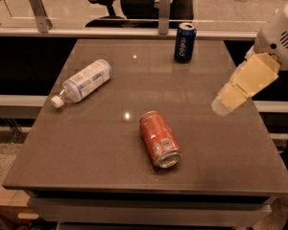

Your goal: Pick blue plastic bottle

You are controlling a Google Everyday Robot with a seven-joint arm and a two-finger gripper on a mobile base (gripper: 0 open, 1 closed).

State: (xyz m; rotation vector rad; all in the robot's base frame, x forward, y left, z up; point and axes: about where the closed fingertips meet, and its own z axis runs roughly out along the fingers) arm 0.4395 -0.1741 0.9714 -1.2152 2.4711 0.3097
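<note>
Gripper (pixel 225 103) hangs over the right side of the table (pixel 86 143); wide or narrow, I cannot tell. The blue plastic bottle (pixel 84 82) lies on its side at the left, well apart from it, with the toppled red soda can (pixel 159 139) and the upright Pepsi can (pixel 185 42) between.

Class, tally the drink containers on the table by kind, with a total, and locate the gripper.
Bottles: 1, the blue plastic bottle, lying at left.
Cans: 2, a red can lying near the middle, a dark blue can upright at the back.
Total: 3.
The gripper hovers over the table's right side.
</note>
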